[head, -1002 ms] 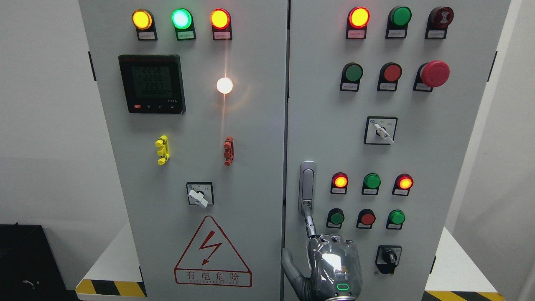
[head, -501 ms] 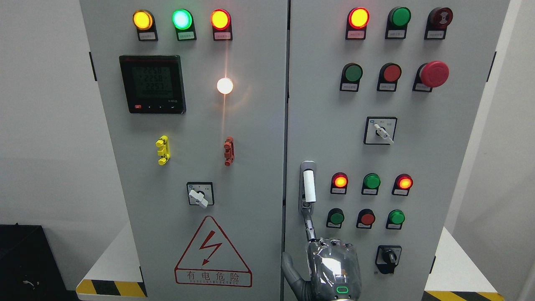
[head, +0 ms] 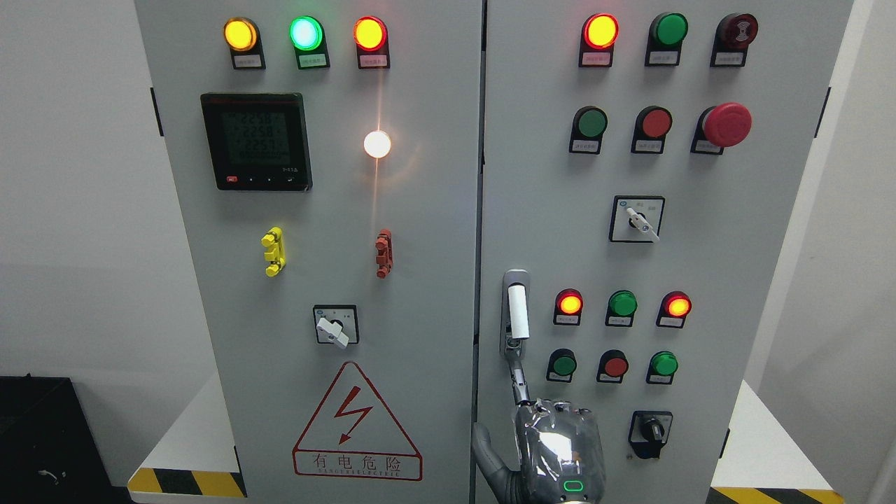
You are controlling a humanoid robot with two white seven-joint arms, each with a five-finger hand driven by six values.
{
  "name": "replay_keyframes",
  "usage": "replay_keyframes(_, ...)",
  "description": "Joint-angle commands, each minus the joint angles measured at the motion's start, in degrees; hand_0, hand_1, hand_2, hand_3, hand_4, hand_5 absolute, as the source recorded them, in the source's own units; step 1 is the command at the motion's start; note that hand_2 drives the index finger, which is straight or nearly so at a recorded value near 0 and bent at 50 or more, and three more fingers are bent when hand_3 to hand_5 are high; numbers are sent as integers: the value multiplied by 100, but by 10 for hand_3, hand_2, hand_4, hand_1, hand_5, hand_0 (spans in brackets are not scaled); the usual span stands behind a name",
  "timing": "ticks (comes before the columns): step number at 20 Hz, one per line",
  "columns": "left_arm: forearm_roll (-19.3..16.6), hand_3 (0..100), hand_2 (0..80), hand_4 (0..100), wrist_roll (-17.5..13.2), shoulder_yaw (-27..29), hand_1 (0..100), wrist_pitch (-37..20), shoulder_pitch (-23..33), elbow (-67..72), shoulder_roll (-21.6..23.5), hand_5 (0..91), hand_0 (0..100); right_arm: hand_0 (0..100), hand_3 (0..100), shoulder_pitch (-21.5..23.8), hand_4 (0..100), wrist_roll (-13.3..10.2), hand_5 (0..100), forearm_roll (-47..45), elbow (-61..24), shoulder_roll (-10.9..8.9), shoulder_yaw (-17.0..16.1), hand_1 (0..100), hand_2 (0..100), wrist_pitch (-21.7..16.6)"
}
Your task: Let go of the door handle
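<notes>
The door handle (head: 516,311) is a grey vertical latch near the left edge of the cabinet's right door (head: 700,266). Its pale lever stands popped out from the housing. My right hand (head: 553,441) rises from the bottom edge just below it, silver back facing me. The index finger (head: 519,381) points straight up and its tip touches the lower end of the handle. The other fingers are curled in and the thumb (head: 484,448) sticks out to the left over the door seam. The hand grasps nothing. My left arm does not show.
The right door carries lit and unlit push buttons (head: 616,306), a red emergency stop (head: 726,124) and two rotary switches (head: 642,218). The left door (head: 322,280) has a meter (head: 255,141), lamps and a high-voltage warning sign (head: 357,427). Yellow-black floor edges flank the cabinet.
The handle's lever has popped out of its housing, now showing pale where it lay flush a second ago. My right hand has sunk slightly, index finger still on the handle's lower end.
</notes>
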Motion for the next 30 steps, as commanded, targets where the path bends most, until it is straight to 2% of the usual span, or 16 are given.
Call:
replay_keyframes(1,3,0,0,0,1,0,556,-2,97,-2,0,0,120,475,1000,-20,975,-9,1000,1,-4,-7,5,179,0,-12)
replay_keyframes(30,-5,0,0,0,1,0,556,-2,97,-2,0,0,120,466,1000,-46,972,-9,1000,19,-285,-7,40,183,10,-29)
